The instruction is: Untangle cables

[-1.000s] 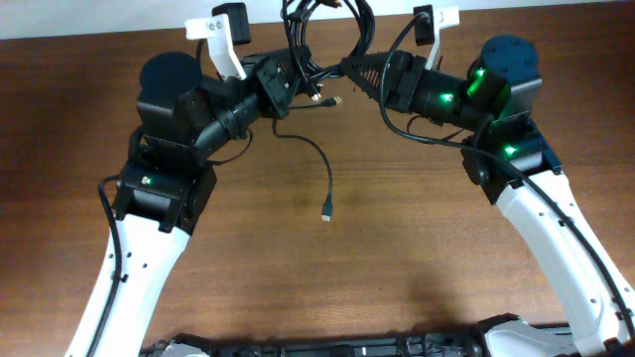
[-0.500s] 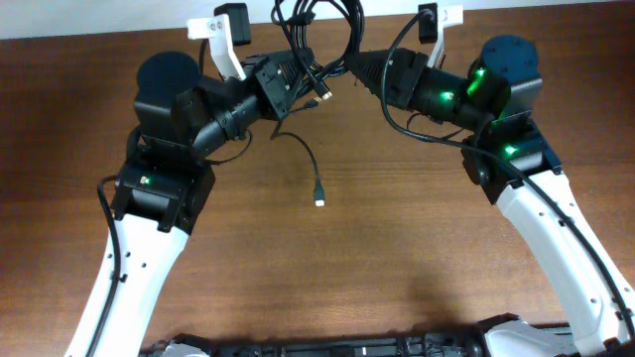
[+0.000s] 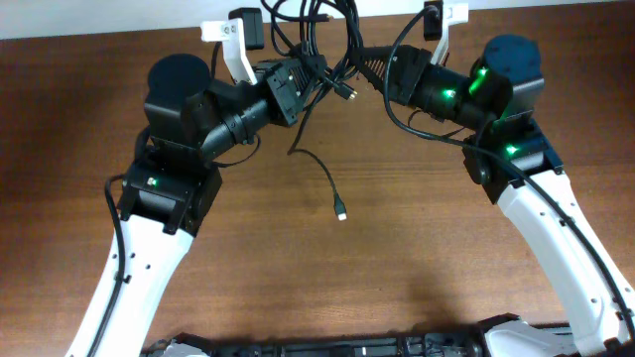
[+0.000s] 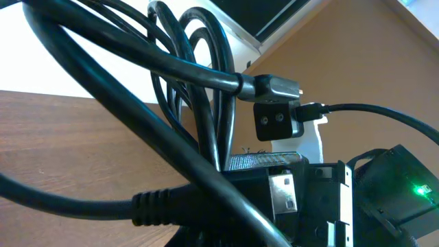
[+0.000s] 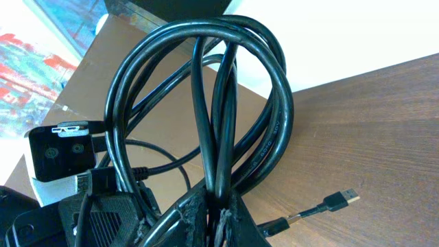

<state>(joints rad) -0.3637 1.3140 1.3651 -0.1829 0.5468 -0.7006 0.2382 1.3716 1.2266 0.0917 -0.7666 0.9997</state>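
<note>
Up at the far edge of the table, the cables hang in a looped bunch between the two grippers. Right gripper has its fingers clamped on a few strands at the bottom of the loops. Left gripper is squeezed together too, on a cord by the look of it. One loose end trails toward the middle of the table, ending in a plug. Only marking I can spot is tiny print along a black cable, too small to read.
</note>
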